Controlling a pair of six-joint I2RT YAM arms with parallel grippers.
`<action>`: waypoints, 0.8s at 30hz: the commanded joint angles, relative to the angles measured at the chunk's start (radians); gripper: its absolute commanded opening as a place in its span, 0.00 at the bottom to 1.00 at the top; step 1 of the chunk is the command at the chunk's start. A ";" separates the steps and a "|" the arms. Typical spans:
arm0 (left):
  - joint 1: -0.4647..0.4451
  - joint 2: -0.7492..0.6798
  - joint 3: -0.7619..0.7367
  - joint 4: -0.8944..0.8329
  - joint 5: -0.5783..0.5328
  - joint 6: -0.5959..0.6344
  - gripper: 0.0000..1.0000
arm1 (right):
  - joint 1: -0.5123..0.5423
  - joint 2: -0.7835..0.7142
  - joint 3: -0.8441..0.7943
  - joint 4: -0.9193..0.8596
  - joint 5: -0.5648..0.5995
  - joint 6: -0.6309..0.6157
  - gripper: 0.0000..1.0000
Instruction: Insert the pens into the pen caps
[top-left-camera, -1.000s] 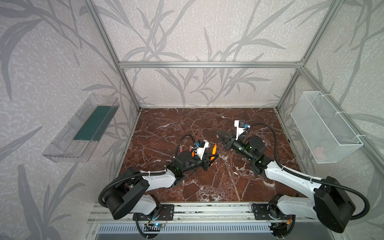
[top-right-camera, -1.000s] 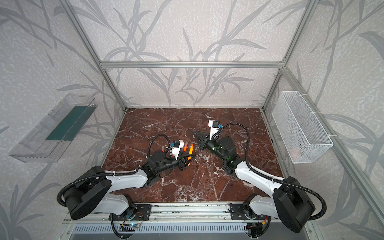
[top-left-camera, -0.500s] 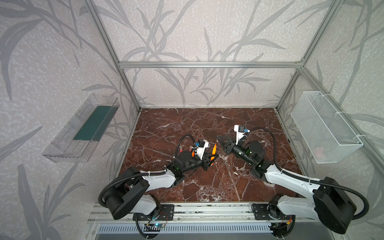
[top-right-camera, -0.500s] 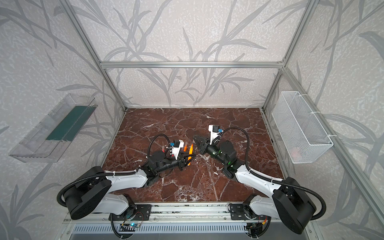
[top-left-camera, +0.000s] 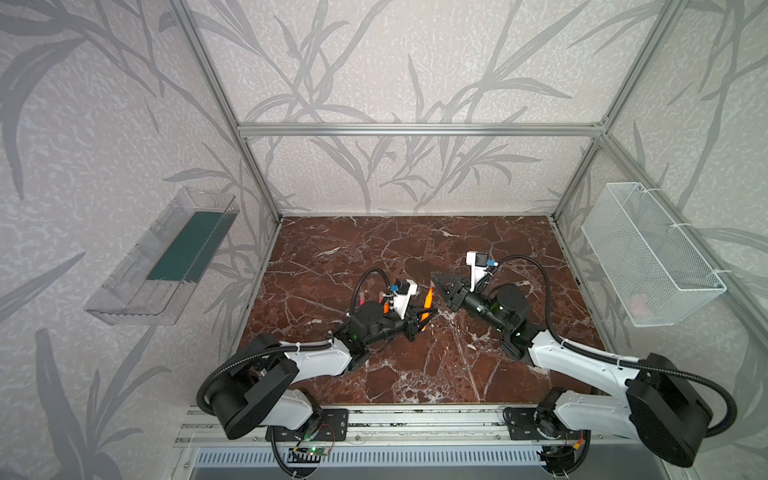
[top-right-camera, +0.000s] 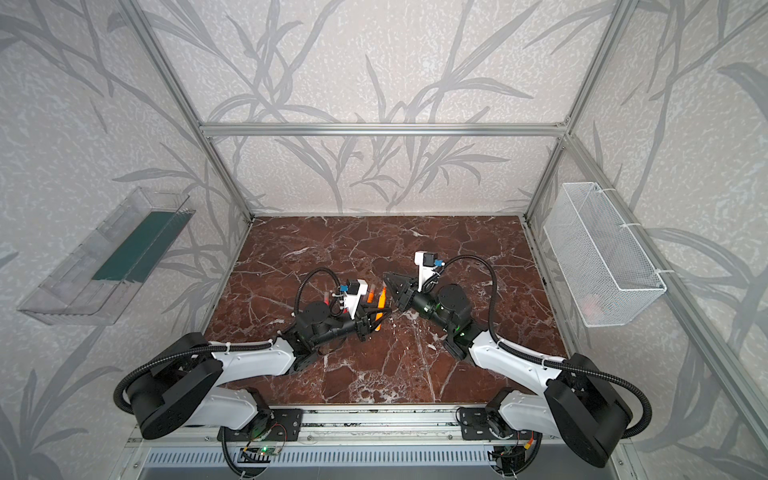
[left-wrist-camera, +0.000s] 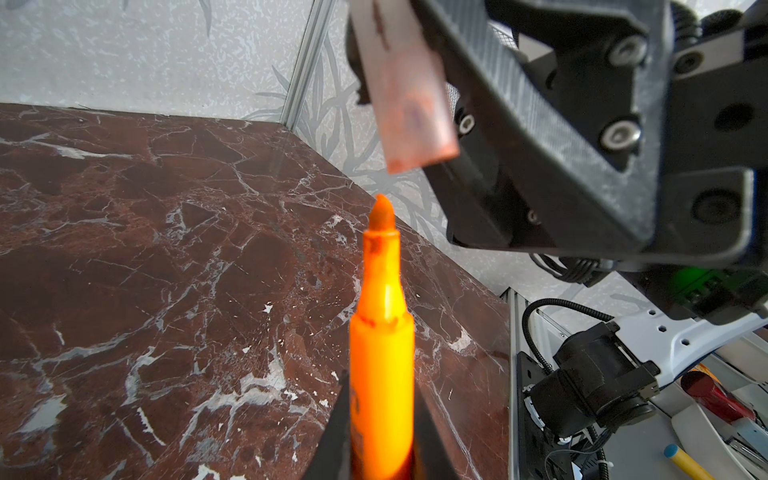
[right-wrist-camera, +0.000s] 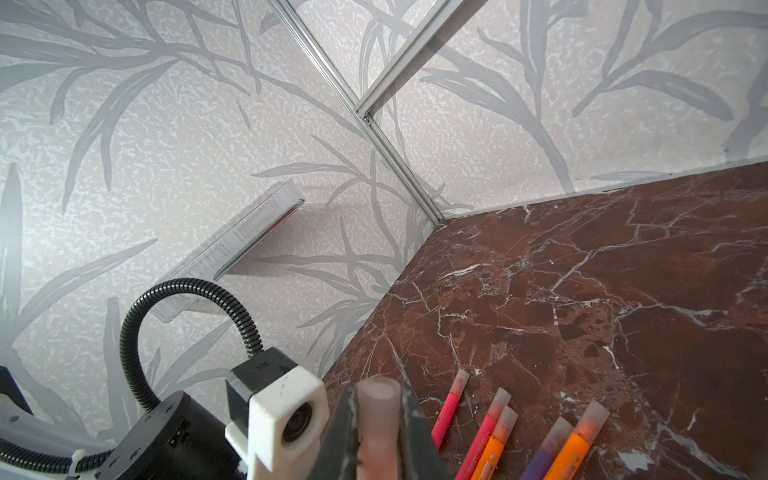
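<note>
Red-brown marble bench (top-left-camera: 374, 249) stretching under both arms, left tool (left-wrist-camera: 380, 434) pinching orange pen (left-wrist-camera: 382, 353), tip pointing at pen cap (left-wrist-camera: 405, 91) just apart, right tool (right-wrist-camera: 378, 436) squeezing that cap, axes nearly lining up, capped pens (right-wrist-camera: 494, 432) lying nearby

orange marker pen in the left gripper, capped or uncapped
Uncapped: bare tip of the orange marker pen sits short of the pale translucent cap.

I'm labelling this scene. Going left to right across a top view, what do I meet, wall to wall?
Clear wall tray → left wrist camera → orange pen → right gripper → right wrist camera → white wire basket.
</note>
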 joint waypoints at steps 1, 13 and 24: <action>-0.003 -0.019 0.004 0.050 0.002 -0.006 0.00 | 0.007 0.008 -0.006 0.046 0.016 -0.001 0.00; -0.002 -0.029 -0.005 0.056 -0.008 -0.007 0.00 | 0.012 0.028 -0.017 0.067 0.004 0.011 0.00; 0.001 -0.030 -0.020 0.109 -0.034 -0.065 0.00 | 0.069 -0.014 -0.118 0.089 -0.009 -0.018 0.00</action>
